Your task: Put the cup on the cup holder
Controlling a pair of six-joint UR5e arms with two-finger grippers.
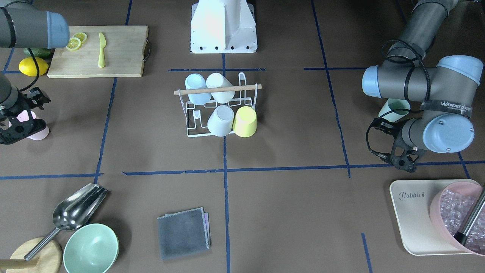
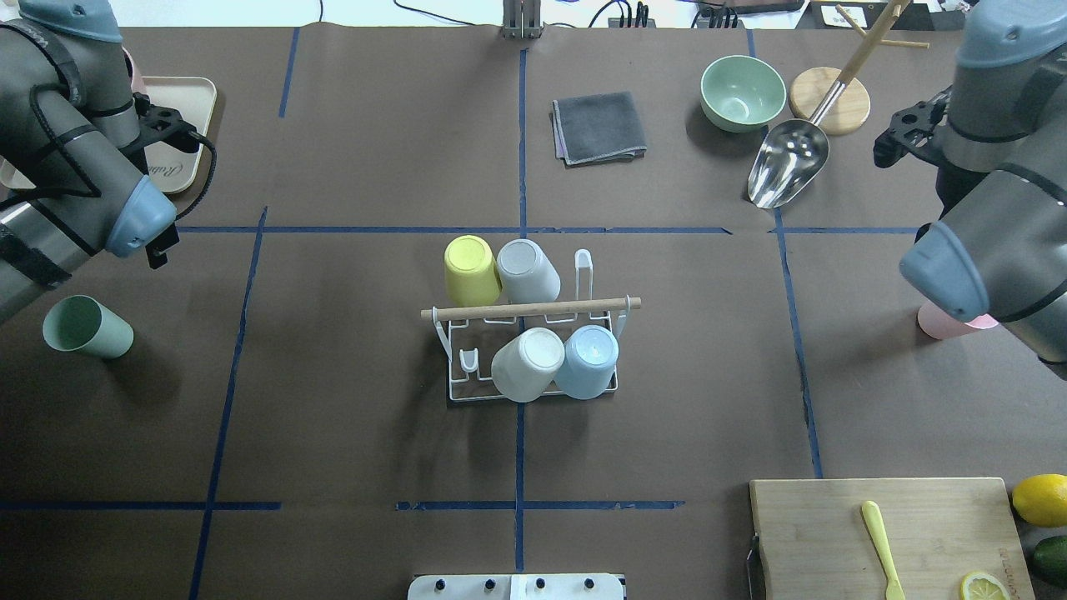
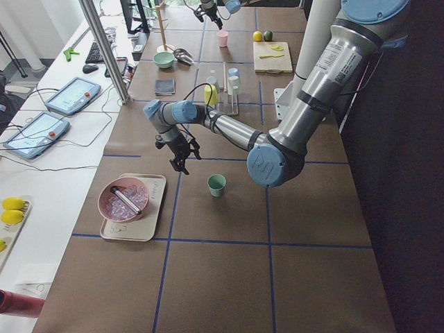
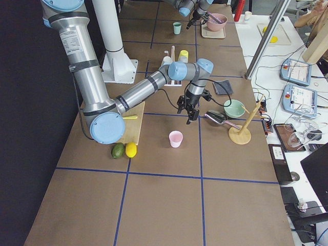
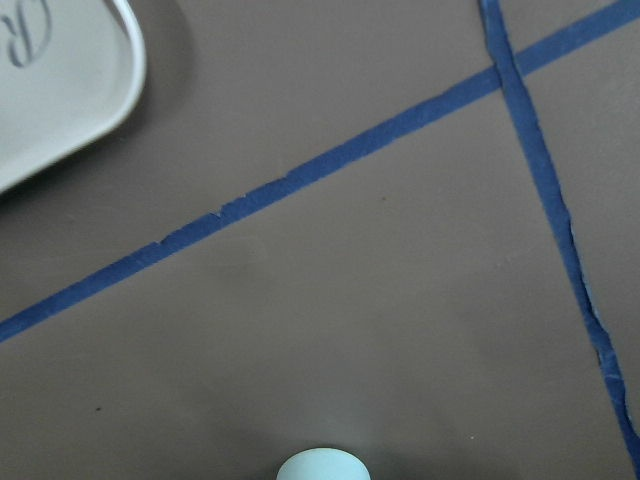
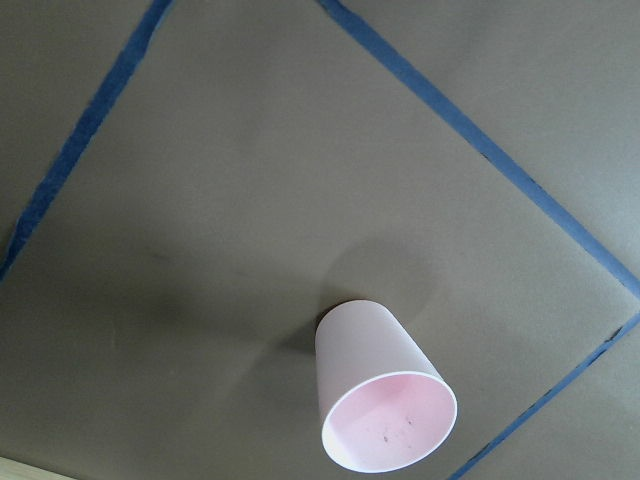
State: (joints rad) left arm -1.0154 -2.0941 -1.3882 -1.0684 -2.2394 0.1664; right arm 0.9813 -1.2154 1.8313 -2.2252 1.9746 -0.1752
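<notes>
A broad table covered in brown paper (image 2: pixel 350 150), ruled into rectangles by strips of blue tape (image 2: pixel 519 400), fills the room under flat, even light that throws only soft shadows. Just beside its far long edge runs a long white workbench (image 3: pixel 41 159). Two tablets in pale blue-grey cases (image 3: pixel 73 95) lie on it among thin black cables (image 3: pixel 90 132). A slanting silver metal pole (image 3: pixel 104 48) rises where bench and table meet. Off the table's near long edge, the floor (image 3: pixel 395 208) lies dark, almost black, with no detail to make out.
</notes>
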